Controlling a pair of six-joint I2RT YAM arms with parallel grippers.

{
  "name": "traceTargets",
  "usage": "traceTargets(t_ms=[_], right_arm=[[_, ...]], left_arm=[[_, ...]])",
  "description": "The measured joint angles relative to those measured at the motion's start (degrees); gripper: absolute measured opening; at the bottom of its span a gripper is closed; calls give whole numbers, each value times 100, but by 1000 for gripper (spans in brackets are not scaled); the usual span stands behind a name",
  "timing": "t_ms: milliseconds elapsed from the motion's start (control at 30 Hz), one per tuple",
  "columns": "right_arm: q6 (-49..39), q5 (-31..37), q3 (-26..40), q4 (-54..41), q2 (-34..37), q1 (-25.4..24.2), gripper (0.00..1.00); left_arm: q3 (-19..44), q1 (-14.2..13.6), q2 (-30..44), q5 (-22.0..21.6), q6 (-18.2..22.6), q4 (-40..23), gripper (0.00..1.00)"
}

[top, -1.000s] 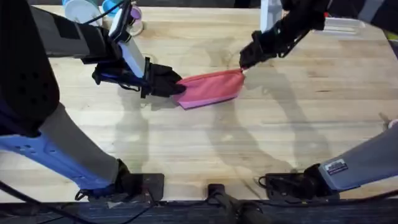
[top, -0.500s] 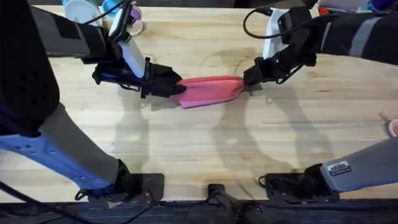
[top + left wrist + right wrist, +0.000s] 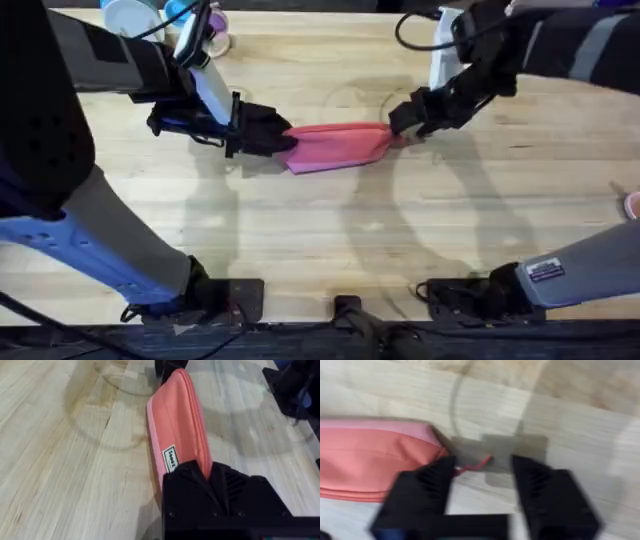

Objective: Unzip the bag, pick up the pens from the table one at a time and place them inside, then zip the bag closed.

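The pink bag (image 3: 335,145) slopes down to the table (image 3: 330,240) from my left gripper, its length running left to right. My left gripper (image 3: 277,137) is shut on the bag's left end; in the left wrist view the bag (image 3: 175,425) stretches away from that gripper (image 3: 207,474). At the bag's right end, my right gripper (image 3: 398,120) stands open. In the right wrist view the small pink zipper pull (image 3: 472,466) lies between its fingers (image 3: 482,467), just off the end of the bag (image 3: 370,457). The pens are out of view.
Cups and small coloured items (image 3: 135,15) stand at the back left corner. The white upright piece at the back is part of the right arm. A pink thing (image 3: 632,205) pokes in at the right edge. Bare wood lies in front of the bag.
The right arm swung round to the right and its gripper came down slightly toward the front. The bag's right end dropped from about level with the left end to lower than it. The left arm stayed put.
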Motion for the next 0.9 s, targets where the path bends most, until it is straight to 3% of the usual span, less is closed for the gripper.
traceTargets(t_ms=[67,100,267,300,400,433,767,900], right_arm=[[-22,141,160,-121,-2,-34,902],[-52,210,249,-170,-6,-48,972],[-61,234,438,-196,-302,-38,997],[-63,236,446,-199,-403,-35,997],[-63,249,472,-216,-712,-35,997],[-98,249,481,-220,-962,-35,997],[-344,252,481,-188,-1483,36,997],[-409,252,481,-188,-1541,63,997]], left_arm=[[0,22,1,-17,0,-2,42],[0,35,2,-20,0,0,42],[0,37,0,-20,4,2,79],[0,37,0,-12,-5,2,179],[0,48,2,9,-2,11,647],[0,48,1,13,-11,17,978],[2,73,2,22,-2,128,995],[91,164,2,-48,-2,-148,997]])
